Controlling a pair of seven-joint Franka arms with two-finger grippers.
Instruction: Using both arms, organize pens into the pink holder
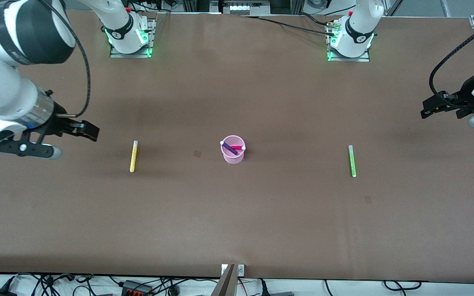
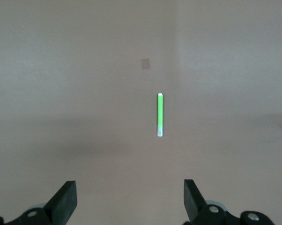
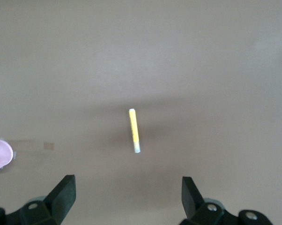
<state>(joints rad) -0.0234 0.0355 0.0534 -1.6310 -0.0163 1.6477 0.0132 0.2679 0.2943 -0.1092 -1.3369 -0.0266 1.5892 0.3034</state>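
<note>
On the brown table (image 1: 237, 82) your pink holder (image 1: 233, 156) already has two pens. The yellow pen (image 1: 133, 156) lies beside the right gripper (image 1: 93, 132), the green pen (image 1: 352, 160) near the left gripper (image 1: 426, 112); both grippers gape empty, pens lengthwise toward the camera.

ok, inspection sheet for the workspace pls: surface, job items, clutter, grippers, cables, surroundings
Surface: brown table, two small darker square marks on it.
Job's things: pink holder upright mid-table, purple pen and magenta pen inside. Yellow pen flat toward the right arm's end; green pen flat toward the left arm's end.
Clutter: nothing seen.
Grippers: right gripper open, empty, in the air beside the yellow pen; left gripper open, empty, in the air at its table end.
Cables: black cable on the table by the left arm's base.
Surroundings: loose wiring below the table's near edge.
</note>
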